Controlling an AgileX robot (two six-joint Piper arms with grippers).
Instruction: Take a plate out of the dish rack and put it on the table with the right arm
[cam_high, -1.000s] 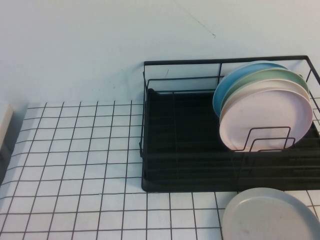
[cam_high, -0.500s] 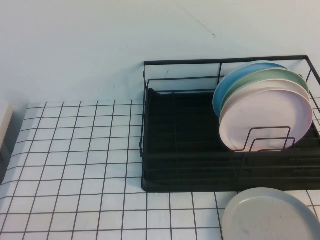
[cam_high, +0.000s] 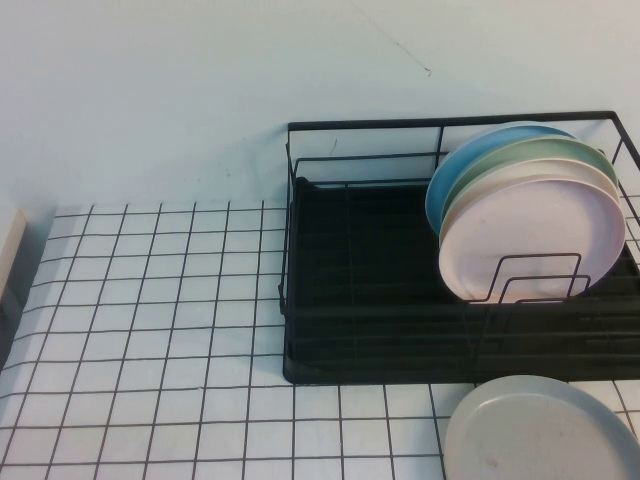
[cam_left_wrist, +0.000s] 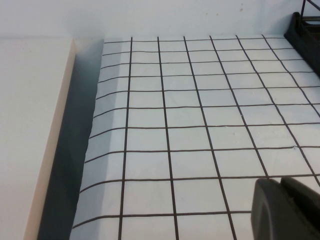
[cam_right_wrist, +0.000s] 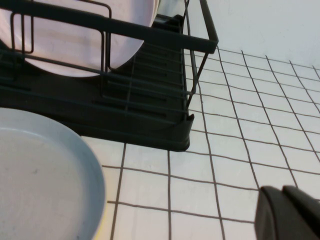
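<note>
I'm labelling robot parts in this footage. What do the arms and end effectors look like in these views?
Little shows. The left end effector appears in the left wrist view only as matte black, rounded fingertips pressed together over the gridded table. The right end effector looks alike in the right wrist view: black and smooth. No cables or markings are visible, and no arms show in the high view.

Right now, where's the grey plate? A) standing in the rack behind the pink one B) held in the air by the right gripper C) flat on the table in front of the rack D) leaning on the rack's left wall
C: the grey plate lies flat on the table, just in front of the dish rack; the right gripper is shut and off to the side, and the left gripper is parked away from both.
</note>
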